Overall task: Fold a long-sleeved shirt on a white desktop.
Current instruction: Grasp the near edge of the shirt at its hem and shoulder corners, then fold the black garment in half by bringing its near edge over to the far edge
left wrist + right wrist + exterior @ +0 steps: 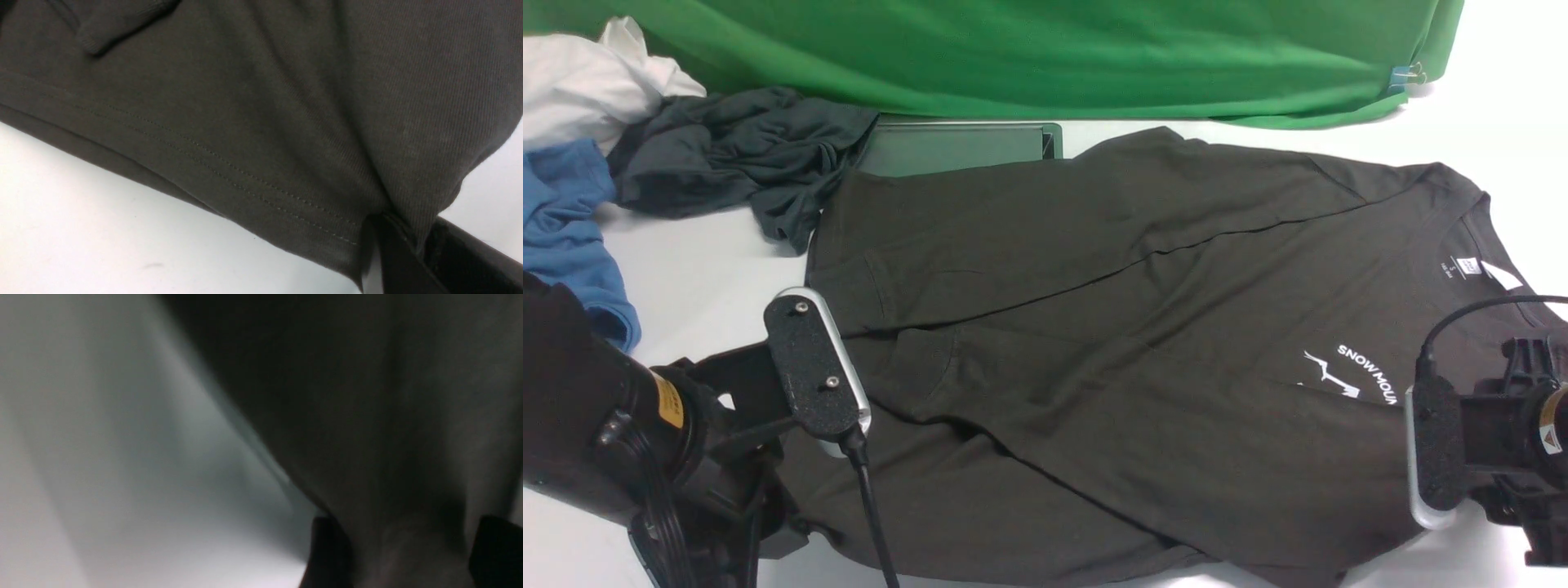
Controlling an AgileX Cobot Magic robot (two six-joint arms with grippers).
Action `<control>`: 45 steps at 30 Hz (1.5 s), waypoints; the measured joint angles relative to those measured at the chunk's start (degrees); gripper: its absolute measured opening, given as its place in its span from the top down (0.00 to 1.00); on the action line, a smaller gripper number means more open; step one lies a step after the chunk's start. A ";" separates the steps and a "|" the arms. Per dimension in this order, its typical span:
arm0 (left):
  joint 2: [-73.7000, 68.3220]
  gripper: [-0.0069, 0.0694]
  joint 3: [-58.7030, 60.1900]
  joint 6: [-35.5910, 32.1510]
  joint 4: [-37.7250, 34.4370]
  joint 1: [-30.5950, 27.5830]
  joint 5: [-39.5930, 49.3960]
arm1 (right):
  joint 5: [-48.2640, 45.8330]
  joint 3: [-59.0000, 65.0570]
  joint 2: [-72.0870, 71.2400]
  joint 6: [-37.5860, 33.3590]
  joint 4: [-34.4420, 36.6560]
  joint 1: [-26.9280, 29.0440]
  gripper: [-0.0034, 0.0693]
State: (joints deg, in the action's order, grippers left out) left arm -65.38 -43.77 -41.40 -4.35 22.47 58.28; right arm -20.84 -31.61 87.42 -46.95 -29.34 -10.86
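Left gripper (pixel 402 245) pinches the hem corner of the long-sleeved shirt (pixel 1094 327), and the right gripper (pixel 408 555) is closing on its dark cloth at the neck end. The shirt lies spread on the white desktop (pixel 711 261), sleeves folded over its body.

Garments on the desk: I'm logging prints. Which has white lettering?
The long-sleeved shirt spread across the middle, printed SNOW MOUNTAIN; the crumpled grey garment, blue garment and white garment show no lettering.

The front view looks forward over the long-sleeved shirt (pixel 1094 327), while both wrist views sit close against its fabric.
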 joint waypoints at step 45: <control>-6.93 0.83 -5.12 21.90 -0.20 -16.58 -15.75 | -20.37 -34.28 6.68 0.24 20.05 -0.59 0.90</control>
State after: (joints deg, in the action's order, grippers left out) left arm -72.30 -48.89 -19.50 -4.55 5.89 42.53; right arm -41.21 -65.89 94.09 -46.72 -9.29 -11.45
